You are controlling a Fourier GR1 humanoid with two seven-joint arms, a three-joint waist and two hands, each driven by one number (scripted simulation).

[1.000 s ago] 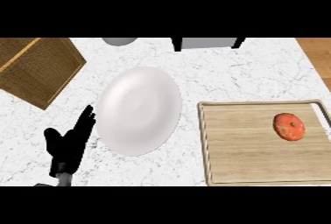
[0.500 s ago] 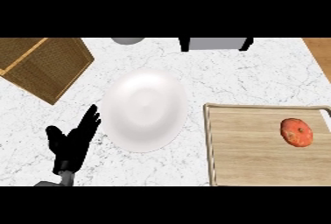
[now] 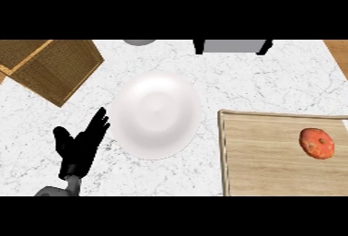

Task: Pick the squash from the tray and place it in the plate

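- Left hand [image 3: 80,147]: black, on a grey forearm entering from the lower edge of the view, at the near left of the plate. Fingers straight and spread, pointing up toward the plate's left rim, thumb held apart to the left. Holds nothing. Fingertips lie just beside the plate, not plainly touching it.
- Right hand: does not show in the head view.
- Plate [image 3: 157,120]: white, round, bare, lying flat on the marble counter [image 3: 272,87]. Taken here as the landmark.
- Tray [image 3: 262,156]: light wood, raised rim, to the right of the plate. Its left edge stands just beside the plate's right rim, with a narrow strip of counter between them. Its near and right edges run out of the view.
- Squash [image 3: 317,143]: orange-red, rounded, lying on the tray far to the right of the plate, well apart from it. Bare tray surface lies between the squash and the tray's left rim.
- Open counter: bare marble beyond the plate and beyond the tray's far rim.
- Woven basket [image 3: 51,64]: brown, set askew, beyond and to the left of the plate, apart from it.
- Grey object [image 3: 229,46]: at the far edge, beyond and right of the plate; cut off, kind unclear.
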